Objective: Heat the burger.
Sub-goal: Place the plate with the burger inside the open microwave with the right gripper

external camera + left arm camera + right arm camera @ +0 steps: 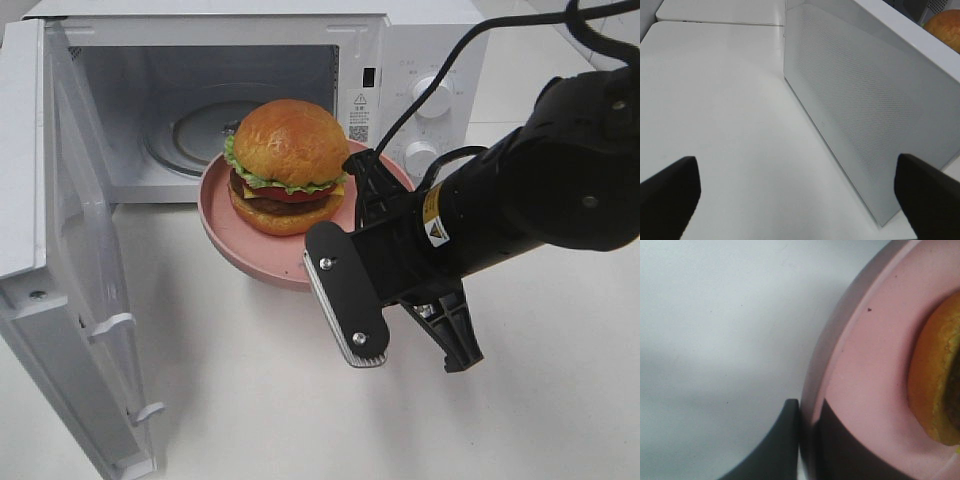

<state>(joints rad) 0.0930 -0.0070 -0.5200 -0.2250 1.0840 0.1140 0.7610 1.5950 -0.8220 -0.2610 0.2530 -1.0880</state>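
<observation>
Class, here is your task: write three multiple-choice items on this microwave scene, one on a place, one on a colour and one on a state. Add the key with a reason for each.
1. Where does the burger sit?
A. on the round plate
B. on the bare tabletop
C. on the microwave's roof

2. What colour is the plate?
A. blue
B. white
C. pink

3. How is the right gripper?
A. wide open, clear of everything
B. shut on the plate's rim
C. shut on the burger's bun

Key:
1 A: in the high view the bottom bun rests on the plate.
2 C: its rim and face show pink in the high view and the right wrist view.
3 B: in the right wrist view its jaws stand one on each side of the rim.
</observation>
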